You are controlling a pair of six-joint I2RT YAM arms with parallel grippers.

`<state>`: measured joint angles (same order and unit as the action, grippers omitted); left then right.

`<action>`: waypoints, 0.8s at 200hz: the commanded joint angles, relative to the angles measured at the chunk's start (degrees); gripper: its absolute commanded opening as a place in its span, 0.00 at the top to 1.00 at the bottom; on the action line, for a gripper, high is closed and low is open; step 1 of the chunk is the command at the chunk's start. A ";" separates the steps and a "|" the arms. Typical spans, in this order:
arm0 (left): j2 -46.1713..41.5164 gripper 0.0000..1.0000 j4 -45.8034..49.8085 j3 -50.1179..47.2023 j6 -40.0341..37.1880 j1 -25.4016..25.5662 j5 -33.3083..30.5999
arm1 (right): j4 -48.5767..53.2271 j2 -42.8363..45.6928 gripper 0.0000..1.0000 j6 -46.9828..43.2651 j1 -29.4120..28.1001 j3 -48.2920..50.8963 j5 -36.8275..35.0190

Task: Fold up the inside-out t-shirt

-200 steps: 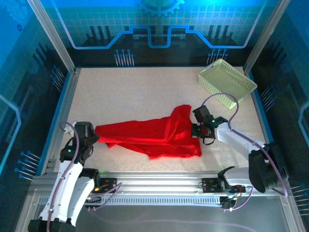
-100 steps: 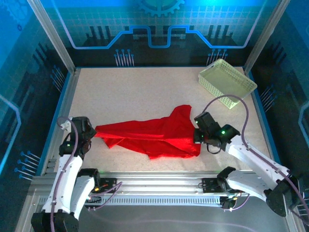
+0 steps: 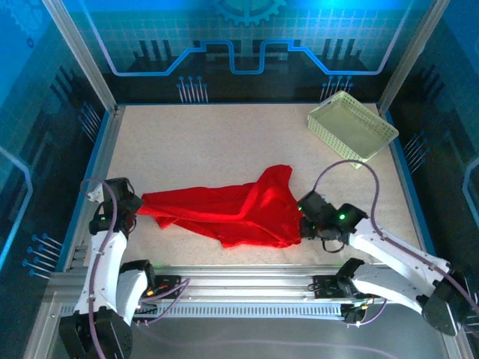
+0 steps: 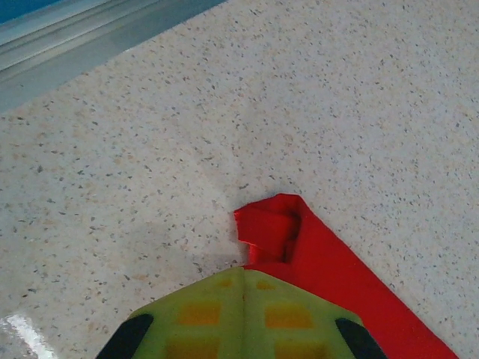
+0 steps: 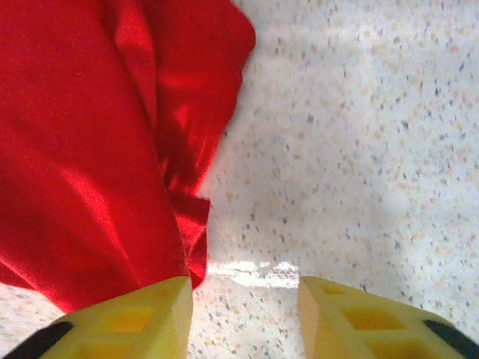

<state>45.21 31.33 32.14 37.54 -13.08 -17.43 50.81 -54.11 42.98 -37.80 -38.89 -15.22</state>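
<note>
Left claw (image 4: 242, 273): we are recording it as clenched on a corner of the inside-out t-shirt (image 3: 224, 209), at the near left of the surface (image 3: 224, 142). A small red fold is poking out past its tips.
Right claw (image 5: 243, 288): we are listing it as released. Its jaws are standing apart over bare surface, and the shirt's right edge is lying just beside one finger, not between the two.
Inside-out t-shirt: it is lying as a long, crumpled band between the two claws, near the front edge, with a peak pointing toward the far right. We are seeing no flat spread and no tidy fold yet.
Basket (image 3: 352, 123): it is sitting in the far right corner, well apart from the shirt.
Risk, dragging: with one end alone gripped, we are expecting a leftward pull to haul the whole bundle instead of spreading it.
Risk, missed grasp: closing where it stands, the right claw is likely catching nothing.
Risk, layers: pinching bunched cloth is risking stacked layers and locked-in wrinkles.
</note>
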 commanded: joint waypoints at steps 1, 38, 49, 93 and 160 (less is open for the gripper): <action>0.04 1.00 -1.69 -0.72 -0.97 -0.72 2.18 | -3.79 0.36 0.56 -6.83 8.20 -0.94 9.66; -0.03 1.00 -1.71 -0.92 -0.84 -0.81 2.67 | -9.84 -5.02 0.59 -6.24 9.61 1.82 13.34; 0.10 1.00 -1.72 -1.09 -0.71 -0.81 2.67 | -11.49 -6.71 0.60 -5.83 9.57 2.94 13.94; 0.20 1.00 -2.24 -1.15 -0.46 -0.89 3.72 | -14.06 -14.07 0.70 -4.47 0.99 1.65 8.25; 0.10 1.00 -1.75 -0.98 -0.69 -0.98 4.17 | -11.10 -25.80 0.67 0.14 -13.25 -8.67 2.62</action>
<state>45.43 30.06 31.68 37.36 -13.39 -14.41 36.71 -77.30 41.17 -47.51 -43.22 -7.46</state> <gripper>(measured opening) 0.060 0.271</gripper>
